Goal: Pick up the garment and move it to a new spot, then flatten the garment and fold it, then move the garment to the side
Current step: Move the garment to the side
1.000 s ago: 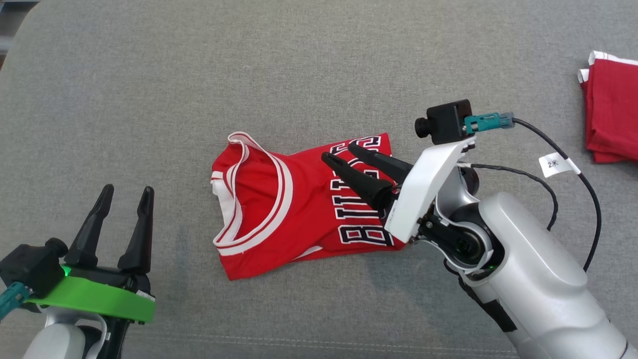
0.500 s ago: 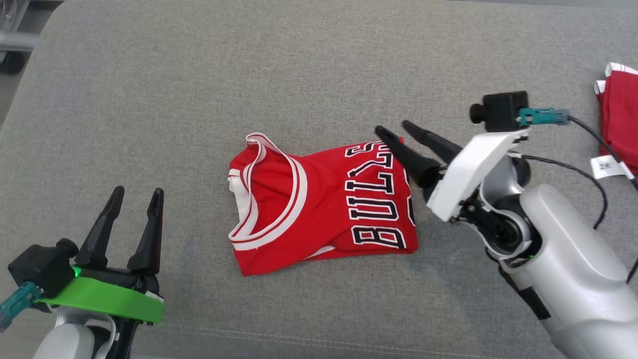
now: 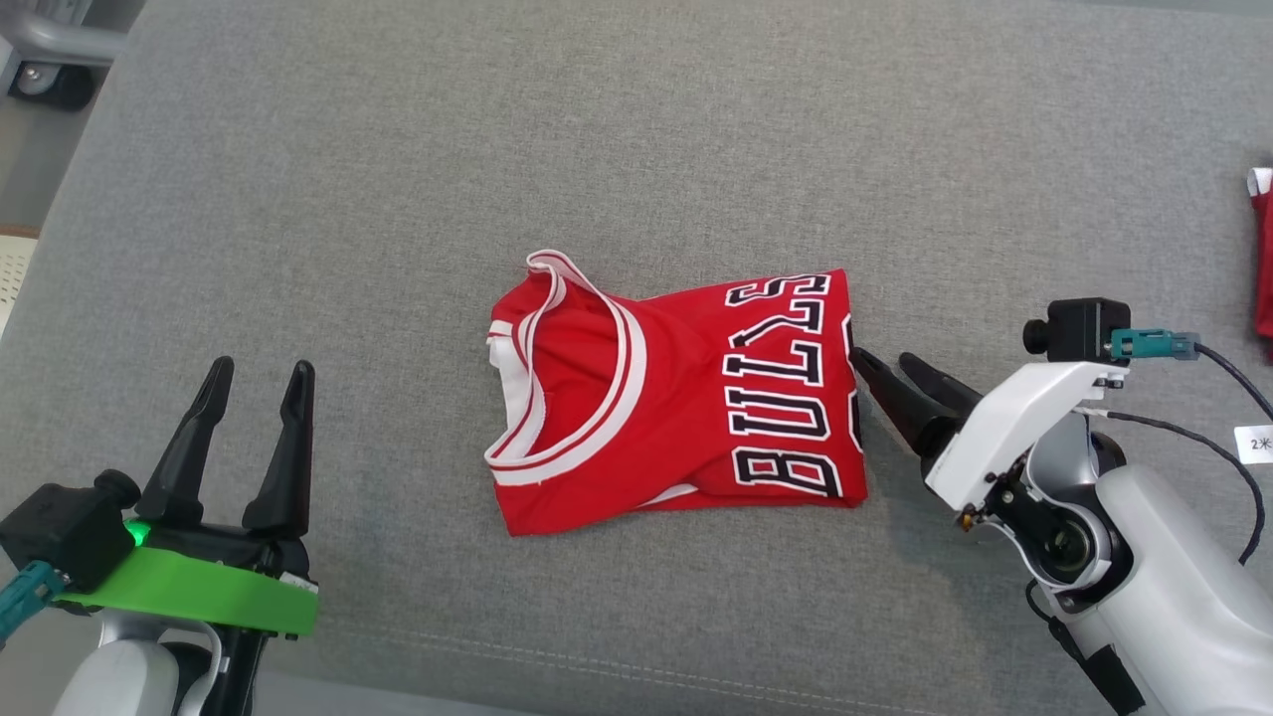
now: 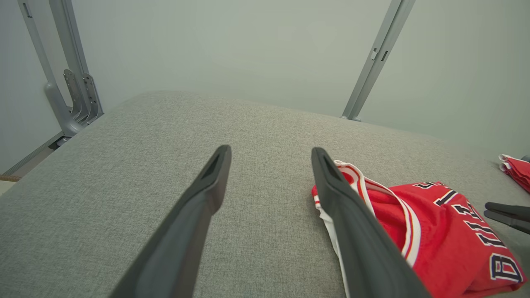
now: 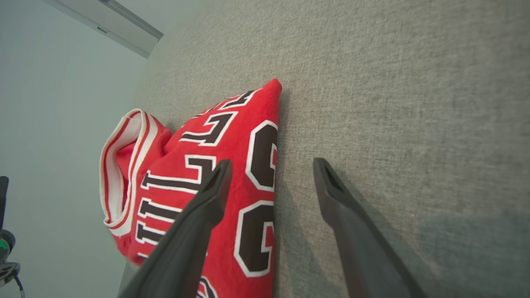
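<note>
Head view: folded garment [image 3: 676,393] lies mid cushion [image 3: 298,199]. Left gripper [image 3: 261,370] is well apart from it, fingers spread. Right gripper [image 3: 882,358] is just beside its numbered edge, fingers spread, empty.
Left wrist view: garment off to the right, untouched.
Right wrist view: one finger over the fold edge, other over bare cushion.
Risk: a shallow pinch there likely takes only the top layer, and the fold peels open.

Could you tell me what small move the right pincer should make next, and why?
Probably ease the right pincer down onto the near edge of the jersey and close: its jaws stand open astride that edge, holding nothing, and the jersey is already folded.
</note>
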